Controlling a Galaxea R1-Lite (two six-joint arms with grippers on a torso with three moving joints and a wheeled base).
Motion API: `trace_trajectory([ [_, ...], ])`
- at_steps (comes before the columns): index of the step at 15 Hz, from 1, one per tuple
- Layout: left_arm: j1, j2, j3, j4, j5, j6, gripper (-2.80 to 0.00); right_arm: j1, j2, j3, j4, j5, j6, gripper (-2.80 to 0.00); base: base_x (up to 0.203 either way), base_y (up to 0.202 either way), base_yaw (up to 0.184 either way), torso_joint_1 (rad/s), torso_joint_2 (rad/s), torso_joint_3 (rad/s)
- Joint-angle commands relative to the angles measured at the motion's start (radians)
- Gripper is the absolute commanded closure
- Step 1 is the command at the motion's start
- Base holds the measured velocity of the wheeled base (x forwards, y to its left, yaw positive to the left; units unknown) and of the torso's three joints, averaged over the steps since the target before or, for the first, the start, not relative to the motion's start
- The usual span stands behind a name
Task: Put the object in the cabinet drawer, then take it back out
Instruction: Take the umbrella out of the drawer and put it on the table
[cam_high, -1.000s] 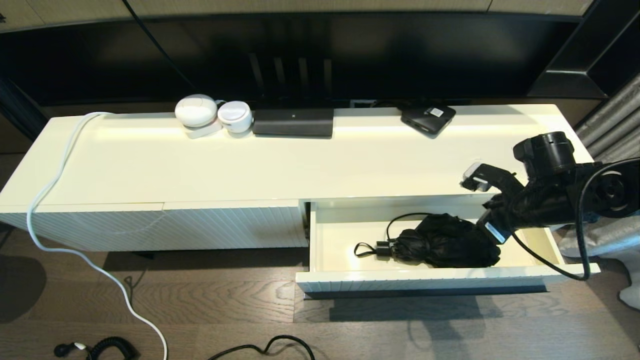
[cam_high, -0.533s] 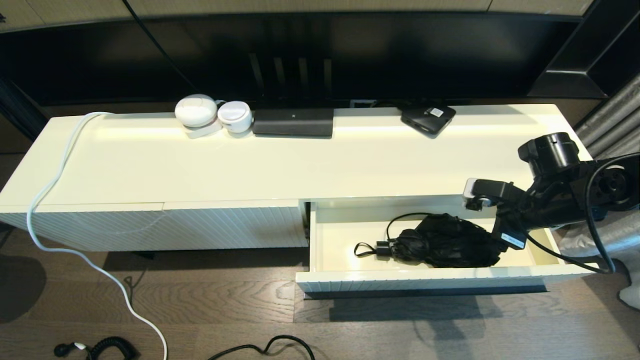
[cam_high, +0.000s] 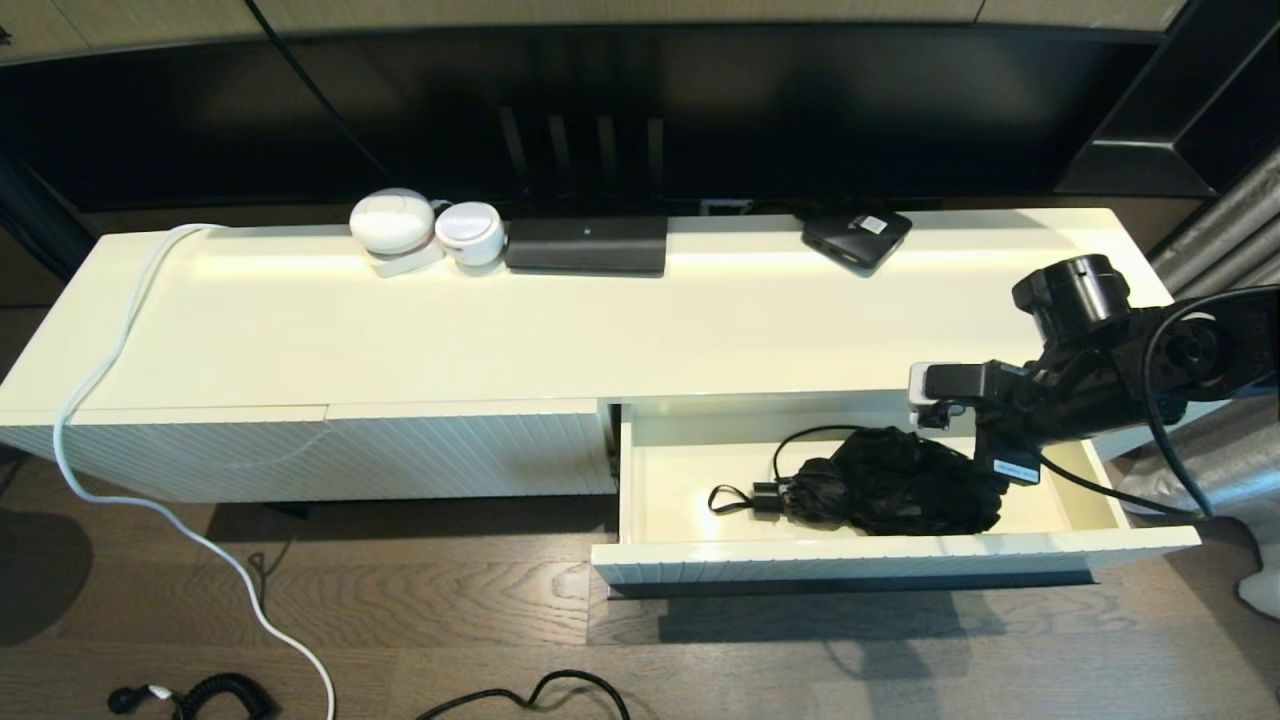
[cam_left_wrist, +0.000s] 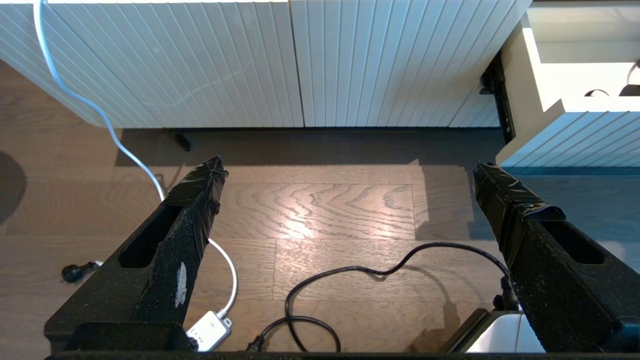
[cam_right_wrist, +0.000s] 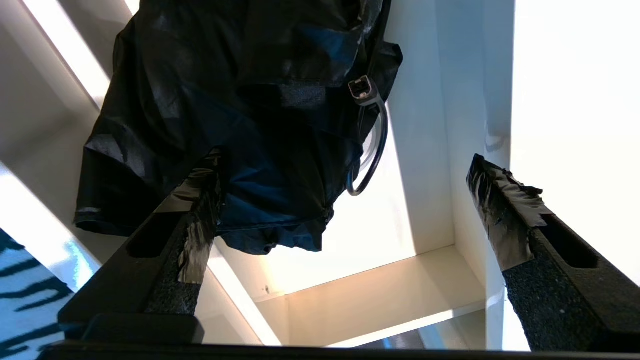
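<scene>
A long, low white cabinet (cam_high: 560, 330) with a glossy cream top and ribbed fronts stands on a brown wood-plank floor (cam_high: 450, 630). Behind it is a dark wall panel (cam_high: 600, 110), with grey curtains (cam_high: 1225, 245) at far right. A white cable (cam_high: 120, 350) trails over the cabinet's left end to the floor, near black cords (cam_high: 530, 695). Light glares off the top.

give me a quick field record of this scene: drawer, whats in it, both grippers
drawer: cabinet drawer pulled open, cream inside
contents: folded black umbrella lying on the drawer floor, strap loop toward the drawer's left end
right gripper: open, over the drawer's right end, one finger in front of the umbrella fabric, nothing held
left gripper: open, parked well above the wooden floor, facing the closed ribbed front
</scene>
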Motion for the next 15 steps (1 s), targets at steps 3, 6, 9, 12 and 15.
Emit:
trace_trajectory([
  [3,0.000,0.000,0.000,0.000,0.000,0.000,-2.80,0.002,0.015,-0.022,0.024,0.001,-0.028,-2.80,0.000,0.000,0.000,0.000,0.00,0.000],
  [6,0.000,0.000,0.000,0.000,0.000,0.000,-2.80,0.008,0.033,-0.043,0.072,0.001,-0.028,-2.80,0.000,0.000,0.000,0.000,0.00,0.000],
  [9,0.000,0.000,0.000,0.000,0.000,0.000,-2.80,0.009,0.034,-0.044,0.073,0.001,-0.028,-2.80,0.000,0.000,0.000,0.000,0.00,0.000],
  [12,0.000,0.000,0.000,0.000,0.000,0.000,-2.80,0.016,0.066,-0.106,0.168,0.005,-0.027,-2.80,0.000,0.000,0.000,0.000,0.00,0.000],
  [15,0.000,0.000,0.000,0.000,0.000,0.000,-2.80,0.027,0.078,-0.145,0.220,0.010,-0.027,-2.80,0.000,0.000,0.000,0.000,0.00,0.000],
])
